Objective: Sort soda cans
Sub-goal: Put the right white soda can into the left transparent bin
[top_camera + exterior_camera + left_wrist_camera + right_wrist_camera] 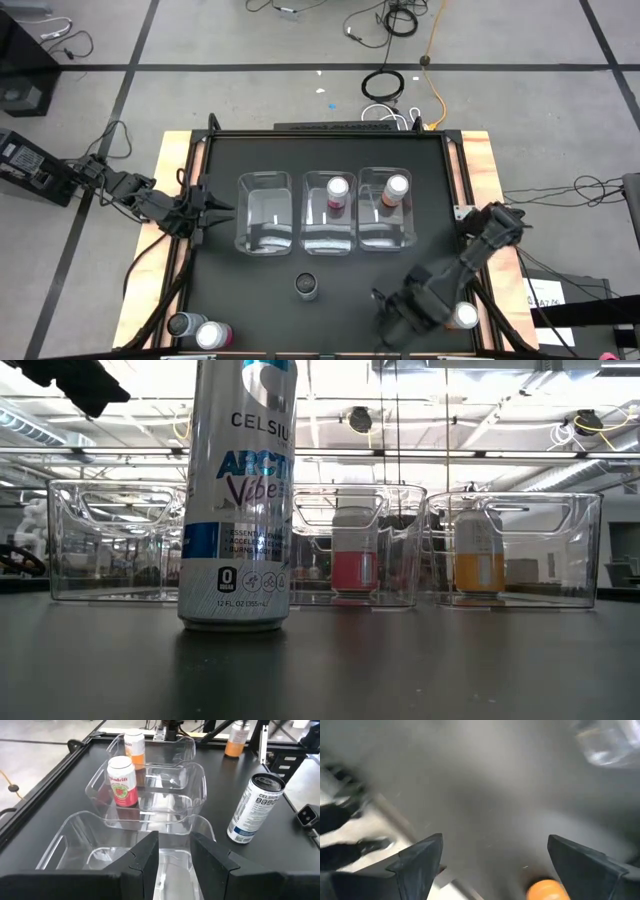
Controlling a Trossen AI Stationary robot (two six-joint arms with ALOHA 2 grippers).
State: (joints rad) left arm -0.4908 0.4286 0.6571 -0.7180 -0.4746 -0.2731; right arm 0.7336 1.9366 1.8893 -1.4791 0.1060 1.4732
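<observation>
Three clear bins stand in a row mid-table. The left bin (265,212) is empty, the middle bin holds a pink can (337,191), and the right bin holds an orange can (396,188). One white and silver can (306,286) stands upright on the table in front of the bins, close in the low view (237,500). A grey can (184,324) and a pink can (213,335) stand at the near-left corner. A second orange can (462,316) stands near-right, beside my right arm. My left gripper (215,210) is open high above the table, left of the empty bin. My right gripper (388,308) hangs open above bare table (495,840).
A raised black frame (330,135) borders the dark table top, with wooden strips outside it. Bare table lies in front of the bins around the white and silver can. Cables run along the floor beyond the far edge.
</observation>
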